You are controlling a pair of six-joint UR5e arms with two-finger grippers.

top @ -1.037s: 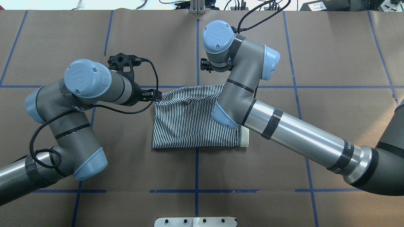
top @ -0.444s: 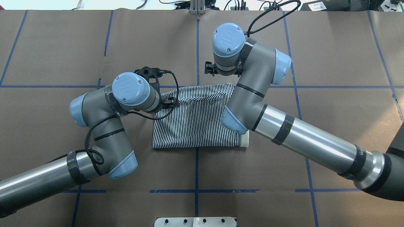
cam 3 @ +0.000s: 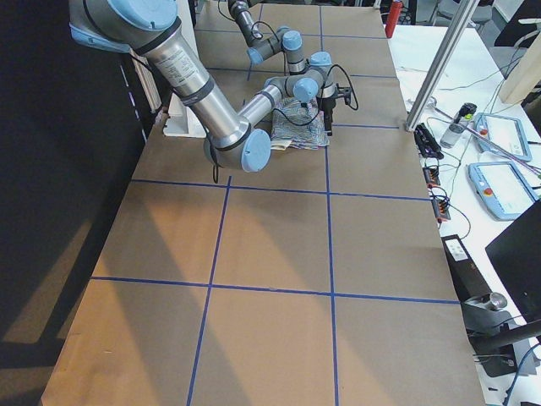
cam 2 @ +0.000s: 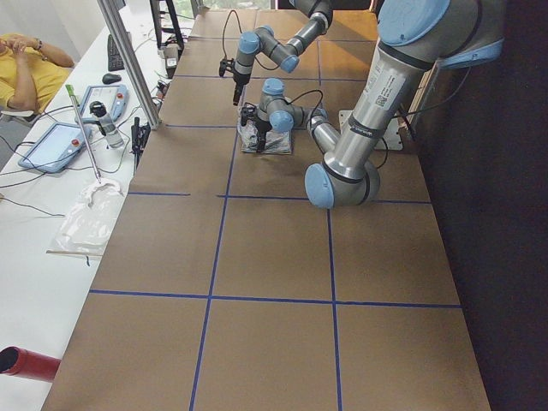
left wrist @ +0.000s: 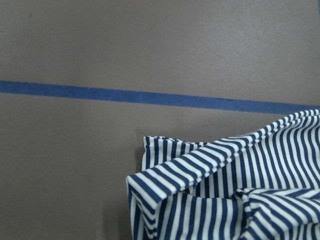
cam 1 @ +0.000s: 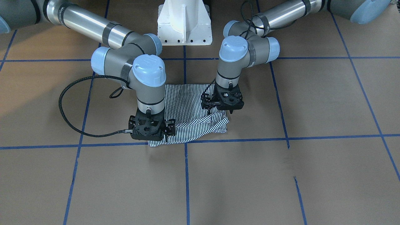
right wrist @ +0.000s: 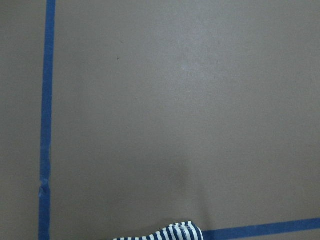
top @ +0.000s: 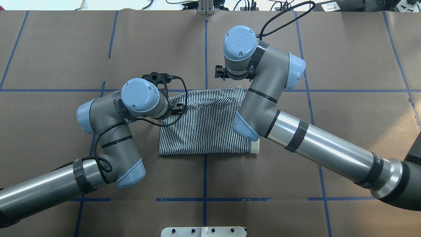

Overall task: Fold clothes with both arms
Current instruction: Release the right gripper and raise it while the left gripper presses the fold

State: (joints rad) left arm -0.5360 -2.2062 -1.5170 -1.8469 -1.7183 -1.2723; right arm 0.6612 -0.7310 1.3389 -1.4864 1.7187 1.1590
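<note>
Both arms shifted rightward over shirt (top: 204, 131); both claws open, no writing discernible.

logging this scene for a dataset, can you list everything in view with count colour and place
polo shirt: one, navy-and-white stripes, cream collar edge, partly folded at table centre
table: one, brown paper cover with blue tape grid
pedestal base: one, white, at the robot's side of the table
red cylinder: one, on the white side bench
control pendants: two, grey-blue, on that bench
person: one, yellow top, seated beyond the bench
left gripper: one, black, on the shirt's far corner
right gripper: one, black, at the other far corner
</note>
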